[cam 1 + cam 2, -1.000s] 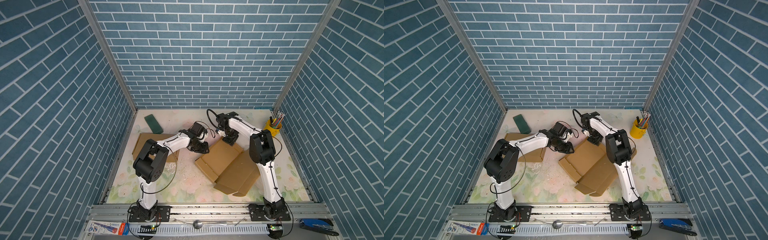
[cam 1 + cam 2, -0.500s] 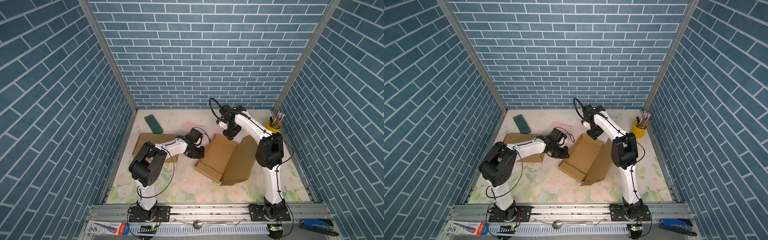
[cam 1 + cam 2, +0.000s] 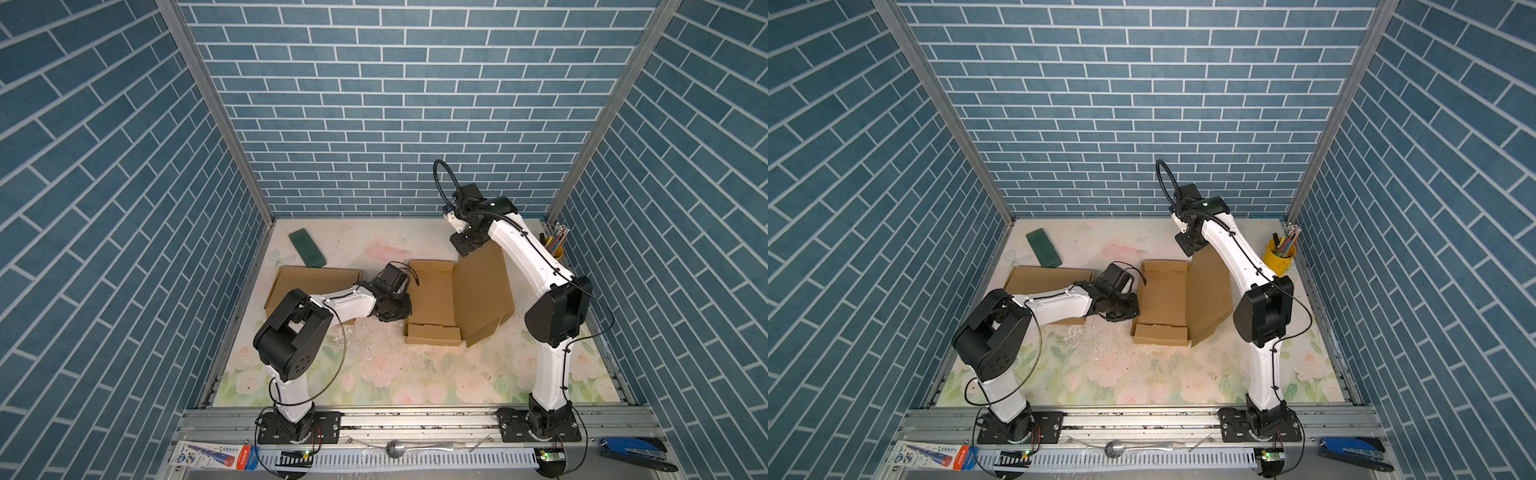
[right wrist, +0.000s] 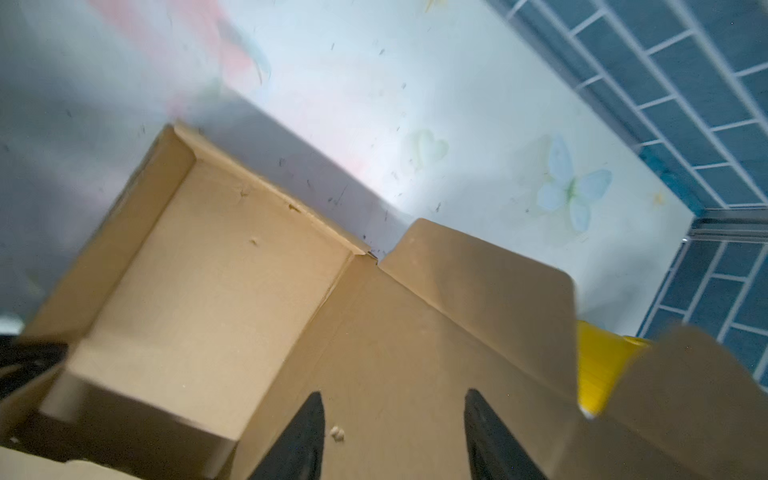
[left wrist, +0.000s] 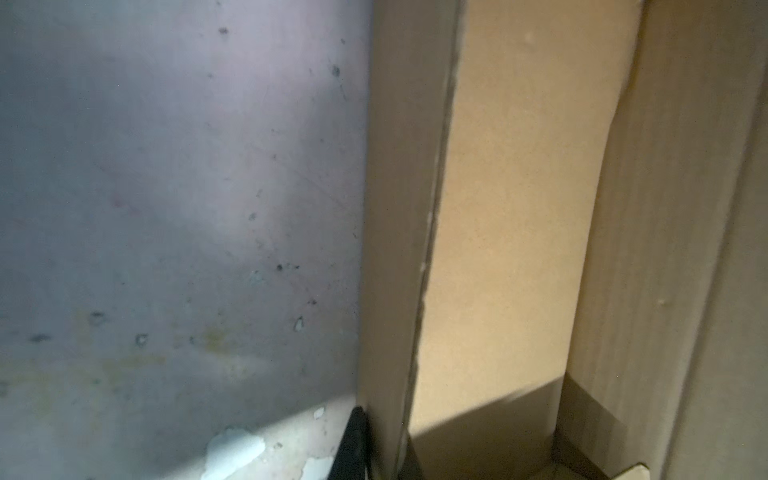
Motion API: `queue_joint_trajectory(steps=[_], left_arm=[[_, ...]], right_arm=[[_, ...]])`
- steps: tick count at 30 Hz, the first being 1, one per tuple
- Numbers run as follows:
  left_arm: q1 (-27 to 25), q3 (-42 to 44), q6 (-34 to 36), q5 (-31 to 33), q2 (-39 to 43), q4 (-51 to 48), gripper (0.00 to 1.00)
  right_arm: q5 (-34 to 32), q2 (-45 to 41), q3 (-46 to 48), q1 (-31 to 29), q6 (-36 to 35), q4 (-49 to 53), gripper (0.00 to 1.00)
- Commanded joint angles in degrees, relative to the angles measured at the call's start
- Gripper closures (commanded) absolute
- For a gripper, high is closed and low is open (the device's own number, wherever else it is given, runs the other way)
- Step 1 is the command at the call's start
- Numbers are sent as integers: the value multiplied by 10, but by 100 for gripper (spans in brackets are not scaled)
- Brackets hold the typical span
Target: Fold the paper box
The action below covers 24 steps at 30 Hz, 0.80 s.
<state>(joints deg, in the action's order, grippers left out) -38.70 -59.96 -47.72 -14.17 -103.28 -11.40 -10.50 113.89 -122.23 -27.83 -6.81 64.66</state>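
The brown paper box lies in mid-table in both top views, its shallow tray flat and its big lid panel raised nearly upright on the right. My left gripper is at the tray's left wall. In the left wrist view that wall runs between the jaws, a black finger tight against it, so the left gripper is shut on it. My right gripper hovers at the lid's far top edge. It is open, with the lid's inner face behind its fingers.
A second flat cardboard box lies under my left arm. A dark green block sits at the back left. A yellow pencil cup stands at the back right, close to the lid. Spoon, tube box and blue pliers lie on the front rail.
The lid panel has swung up from lying flat to near upright and the box has turned square. My left gripper has closed on the tray wall; the right gripper has opened and risen.
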Motion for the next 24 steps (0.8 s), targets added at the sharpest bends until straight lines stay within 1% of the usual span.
queue_joint_trajectory(steps=[1, 3, 6, 9, 13, 16, 20, 22, 24], left_arm=[[-18, 16, -105, 55, 2, 58, 87], [-29, 24, -149, 74, -5, 84, 87], [-46, 40, -241, 98, -16, 137, 87], [-65, 28, -305, 123, -35, 161, 87], [-88, -6, -345, 167, -53, 146, 86], [-99, -16, -382, 197, -64, 133, 86], [-117, -24, -446, 230, -88, 134, 86], [-128, -37, -464, 246, -101, 133, 86], [-137, -55, -479, 252, -116, 123, 86]], right_arm=[[-1, -62, -2, 3, 98, -57, 46], [4, -84, 14, 5, 141, -76, 46], [9, -114, 43, 5, 188, -96, 45], [15, -148, 90, 5, 209, -123, 46], [0, -197, 161, 5, 222, -150, 47], [-6, -240, 228, 6, 240, -170, 46], [1, -305, 340, 10, 304, -196, 47], [4, -330, 381, 10, 334, -195, 49], [6, -360, 423, 10, 351, -196, 56]])
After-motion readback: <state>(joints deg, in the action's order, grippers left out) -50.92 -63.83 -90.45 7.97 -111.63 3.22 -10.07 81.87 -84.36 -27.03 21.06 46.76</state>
